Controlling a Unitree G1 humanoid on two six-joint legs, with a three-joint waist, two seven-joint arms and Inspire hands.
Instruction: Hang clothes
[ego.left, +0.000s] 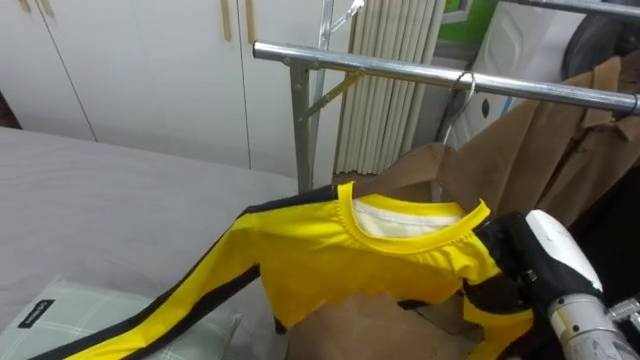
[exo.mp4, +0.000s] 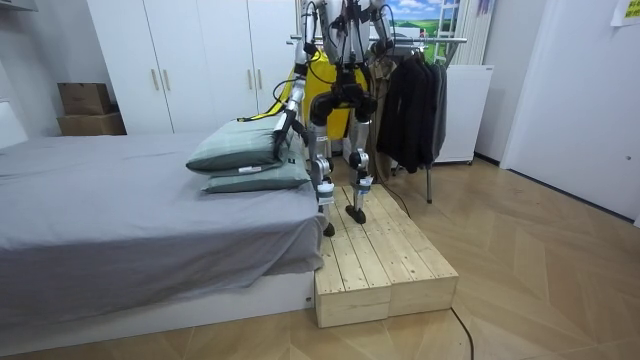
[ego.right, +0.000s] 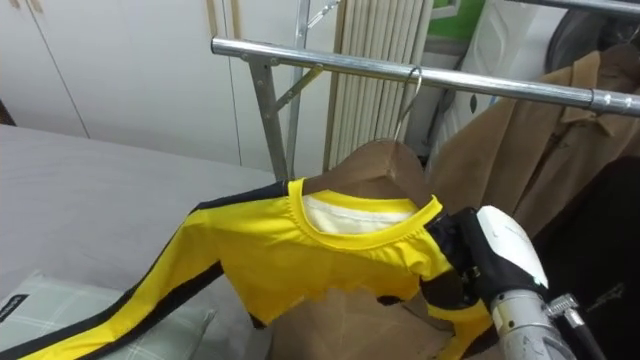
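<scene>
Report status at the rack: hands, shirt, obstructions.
Right hand shut on yellow shirt at its shoulder; left hand low beside the bed. Shirt below the rail, on a hanger hooked over it. In the way: brown coat hanging just behind.

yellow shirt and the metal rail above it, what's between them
The shirt's brown hanger, its hook on the rail, in both eye views.

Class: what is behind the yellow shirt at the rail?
A brown hanger hooked over the rail; the yellow shirt covers its ends.
</scene>
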